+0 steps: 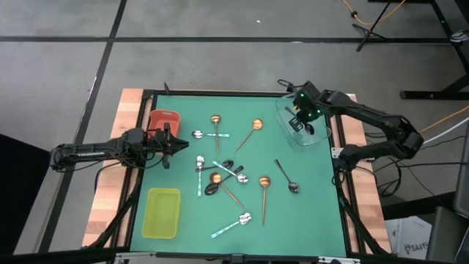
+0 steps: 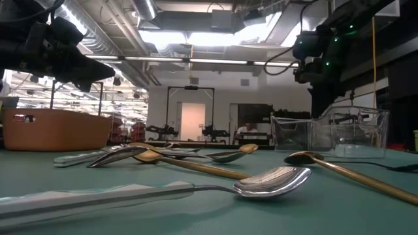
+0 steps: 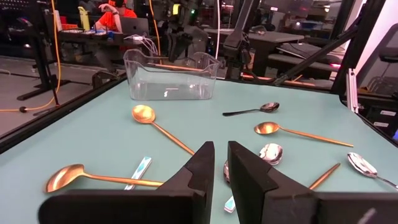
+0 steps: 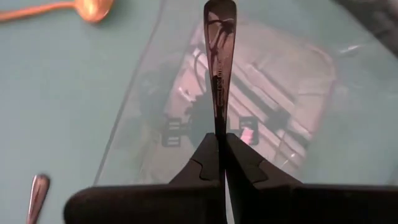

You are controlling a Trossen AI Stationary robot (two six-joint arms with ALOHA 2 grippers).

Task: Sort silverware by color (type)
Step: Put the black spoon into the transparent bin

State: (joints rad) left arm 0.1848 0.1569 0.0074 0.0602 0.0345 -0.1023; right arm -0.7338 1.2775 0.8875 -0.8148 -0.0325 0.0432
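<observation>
The left gripper (image 1: 170, 141) hovers at the left edge of the green table mat (image 1: 308, 213), just right of the red plastic tray (image 1: 163, 119). Its fingers stand nearly pressed together with only a thin gap, pinching nothing. The yellow-green rectangular tray (image 1: 162, 213) lies near-left, and no spoon shows in either of these two trays.

Across the middle of the mat the silverware lies loose:
- copper-gold thin-handled spoons, including one far-centre (image 1: 215, 121), one just right of it (image 1: 256, 126) and one near-centre (image 1: 264, 183);
- silver-bowled spoons with pale mint-green handles, one at the near side (image 1: 236, 223) and others in the central cluster;
- a dark black spoon (image 1: 286, 176) lying alone to the right of centre (a second dark one appears to sit in the central cluster, partly overlapped).

At the far right, the right gripper (image 1: 302, 122) hangs over the clear plastic tray (image 1: 284, 110). Its fingers are closed tight on the handle of a slim black spoon (image 4: 217, 56), which is held roughly level over that tray.

Assessment: the task is at an early stage. One black spoon is about to be deposited; nearly all other spoons remain unsorted on the mat.
</observation>
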